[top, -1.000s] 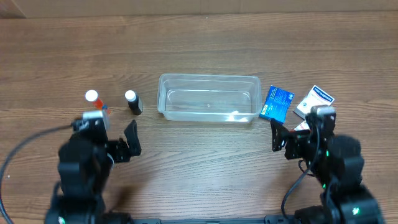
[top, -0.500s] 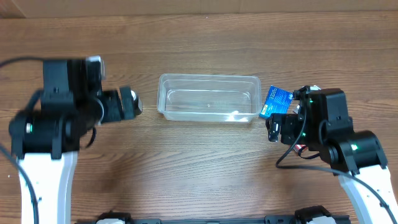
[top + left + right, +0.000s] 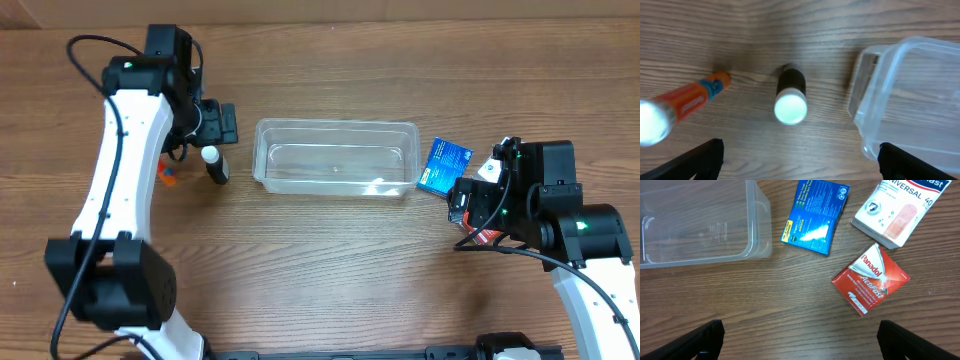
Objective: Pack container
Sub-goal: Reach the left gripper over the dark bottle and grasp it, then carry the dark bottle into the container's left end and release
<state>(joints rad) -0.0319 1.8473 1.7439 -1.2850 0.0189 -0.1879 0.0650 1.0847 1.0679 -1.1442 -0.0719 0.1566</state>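
Container (image 3: 335, 158) lies between left end effector (image 3: 800, 148) and right end effector (image 3: 800, 326), both pointing down, spread wide (empty).

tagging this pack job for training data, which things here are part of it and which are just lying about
Belongs to the job:
container
likely to be packed: dark white-capped bottle, orange tube, blue box, plasters box, red Panadol box

Just lying about:
no loose extras visible; only the wooden table beneath
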